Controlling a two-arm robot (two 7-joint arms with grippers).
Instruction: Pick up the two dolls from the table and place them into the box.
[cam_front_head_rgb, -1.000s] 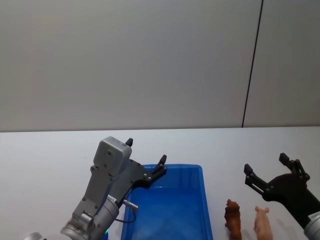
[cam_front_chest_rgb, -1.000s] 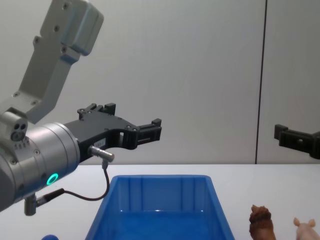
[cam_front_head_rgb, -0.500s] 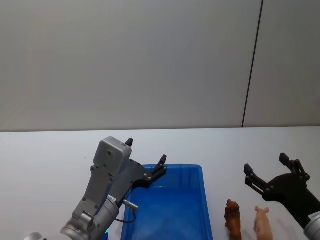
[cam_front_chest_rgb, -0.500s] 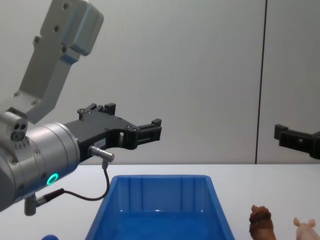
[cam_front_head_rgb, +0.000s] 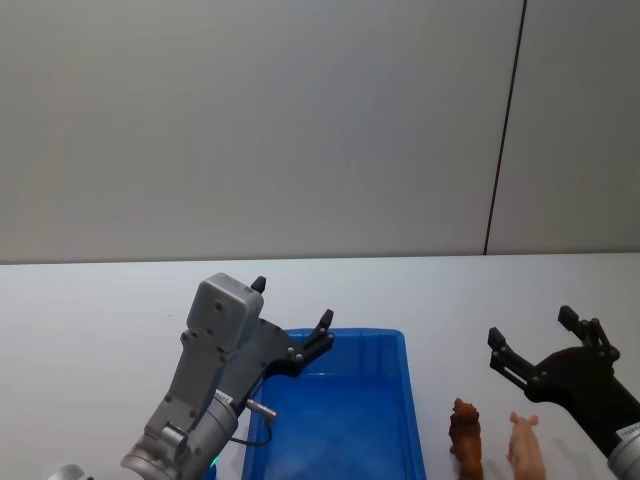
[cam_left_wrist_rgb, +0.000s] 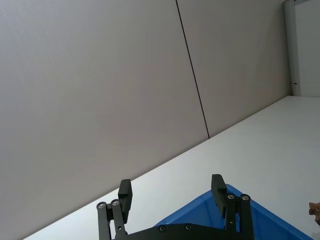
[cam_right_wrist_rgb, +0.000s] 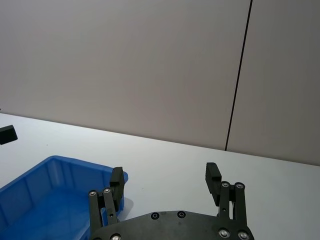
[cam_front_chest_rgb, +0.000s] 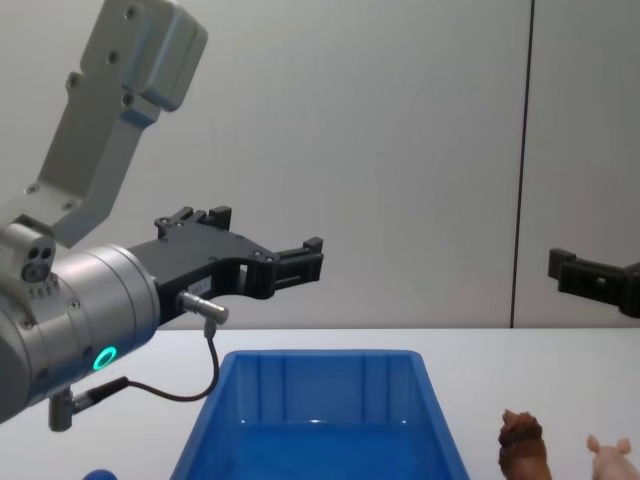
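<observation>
Left gripper (cam_front_head_rgb: 292, 303) is up in the air over the box's (cam_front_head_rgb: 370, 345) back-left corner, fingers spread wide, holding nothing. Right gripper (cam_front_head_rgb: 531, 325) hangs to the right of the box, above the table (cam_front_head_rgb: 100, 320), also wide open and empty. The box sits on the table and I can't see anything inside it. Two dolls stand side by side on the table just right of the box: brown doll (cam_front_head_rgb: 466, 435) nearer the box, pink pig doll (cam_front_head_rgb: 525, 445) beside it. Neither gripper touches either doll.
</observation>
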